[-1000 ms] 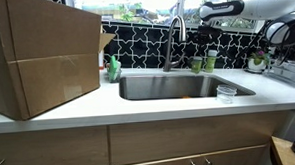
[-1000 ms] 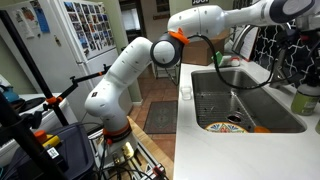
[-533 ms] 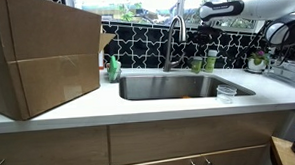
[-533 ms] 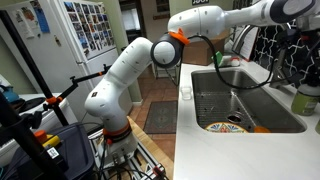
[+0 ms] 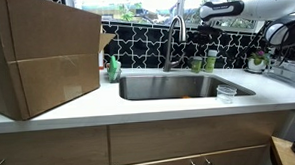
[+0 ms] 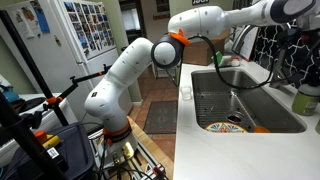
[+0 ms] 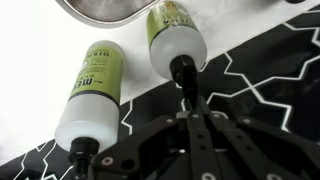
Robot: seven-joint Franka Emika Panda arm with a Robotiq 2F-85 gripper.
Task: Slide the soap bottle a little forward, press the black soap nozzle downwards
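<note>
Two white soap bottles with green labels stand side by side against the black tiled wall behind the sink (image 5: 203,62). In the wrist view the left bottle (image 7: 90,90) and the right bottle (image 7: 175,40) both show black nozzles. My gripper (image 7: 190,112) is shut, its closed fingertips right at the right bottle's black nozzle (image 7: 183,78). I cannot tell whether they touch it. In an exterior view the gripper (image 5: 205,30) hangs just above the bottles. One bottle shows at the frame edge in an exterior view (image 6: 306,98).
A steel sink (image 5: 178,86) with a tall faucet (image 5: 172,41) lies in the white counter. A large cardboard box (image 5: 41,52) stands at one end. A clear cup (image 5: 226,91) and a green bottle (image 5: 114,67) sit by the sink. A plate (image 6: 222,127) lies in the basin.
</note>
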